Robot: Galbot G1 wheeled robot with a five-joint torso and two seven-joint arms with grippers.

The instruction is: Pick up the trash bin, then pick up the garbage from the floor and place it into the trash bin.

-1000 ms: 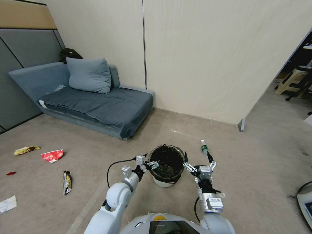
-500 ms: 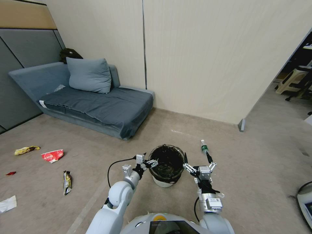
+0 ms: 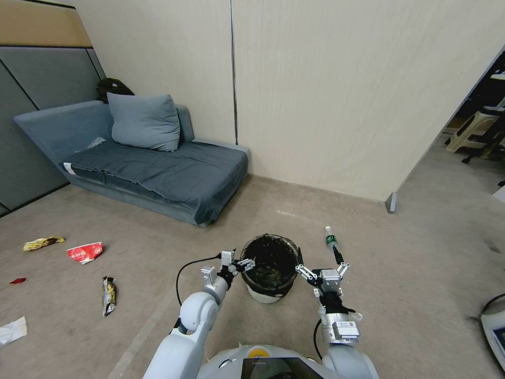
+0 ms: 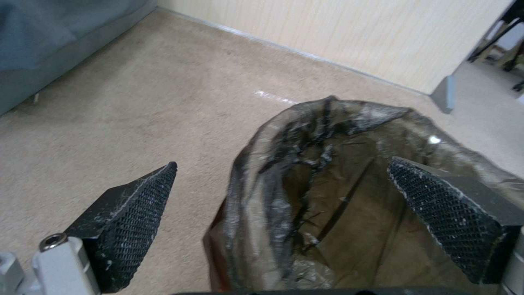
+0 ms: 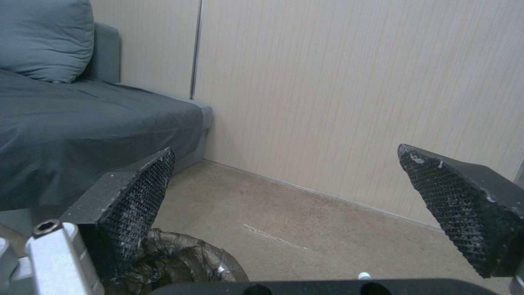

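The trash bin [image 3: 270, 268] stands on the carpet right in front of the robot, black bag folded over its rim. The left gripper [image 3: 241, 263] is at the bin's left edge, spread wide, and in the left wrist view its fingers [image 4: 134, 221] straddle the liner's rim: one outside over the floor, the other over the bag's mouth, neither pressing on it. The right gripper [image 3: 319, 268] hangs just beside the bin's right side, also wide apart and holding nothing. A small bottle [image 3: 330, 238] stands on the floor just past that gripper. Off to the robot's left lies the garbage: a red-and-white wrapper [image 3: 84, 252], a yellow wrapper [image 3: 43, 242], a dark snack wrapper [image 3: 108, 295], a white tissue [image 3: 12, 330] and a tiny red scrap [image 3: 17, 280], all well apart from the bin. The grey sofa [image 3: 137, 163] sits against the wall behind.
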